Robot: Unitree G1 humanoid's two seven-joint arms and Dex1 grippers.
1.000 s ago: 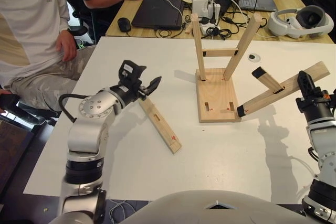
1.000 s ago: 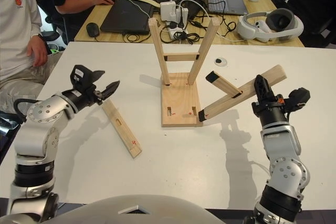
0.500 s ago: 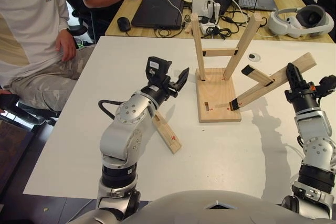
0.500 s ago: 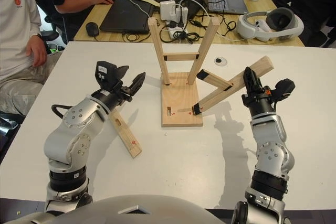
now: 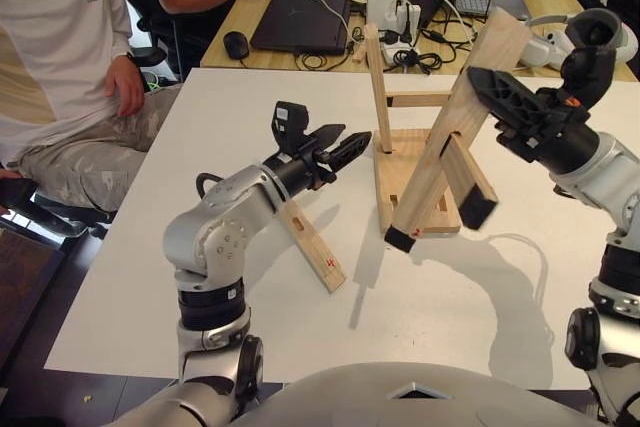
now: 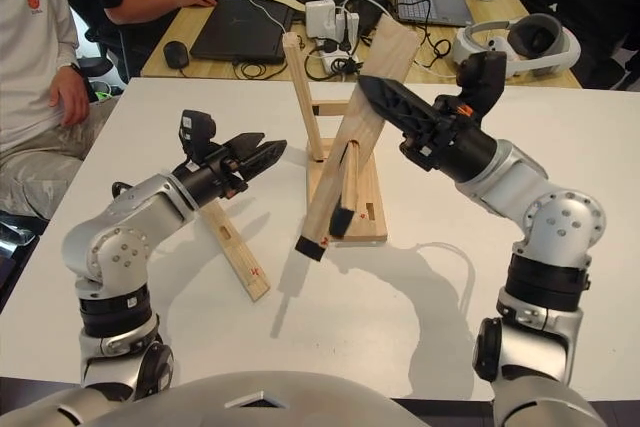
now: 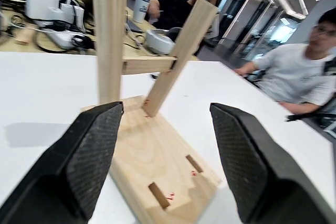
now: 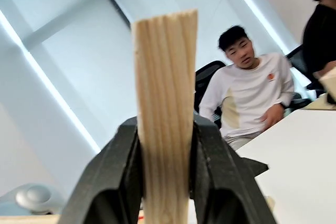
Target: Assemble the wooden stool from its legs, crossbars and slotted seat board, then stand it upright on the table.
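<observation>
Nearest on the white table (image 5: 450, 317), a loose pale wooden leg bar (image 5: 312, 245) with a slot and a red mark is laid flat, running diagonally away from the robot. Its far end is passed under the left arm. The left gripper (image 5: 350, 145) is held just above and beyond that bar, apart from it – its two black ribbed fingers (image 7: 94, 150) are spread wide with nothing between them, and they are pointed toward the seat board.

Beside it, toward the right, a long pale wooden leg with a dark lower end (image 5: 440, 152) is carried tilted in the air. It is clamped near its upper end between the black fingers (image 8: 123, 171) of the right gripper (image 5: 490, 92), which are pressed flat against both of its faces. A short wooden crossbar stub (image 5: 465, 182) with a dark tip is joined to this leg and juts out from it. The leg's lower end is hung in the air on the robot's side of the board, clear of it.

The flat rectangular slotted wooden seat board (image 7: 152, 161) is laid on the table. Two rectangular slots marked in red are seen in its near part – in its far part, two upright wooden legs (image 5: 377, 92) are planted, leaning apart and joined by a short wooden crossbar (image 5: 420, 100).

Beyond the table, a black laptop (image 5: 300, 22) is set on a wooden desk (image 5: 235, 22).
</observation>
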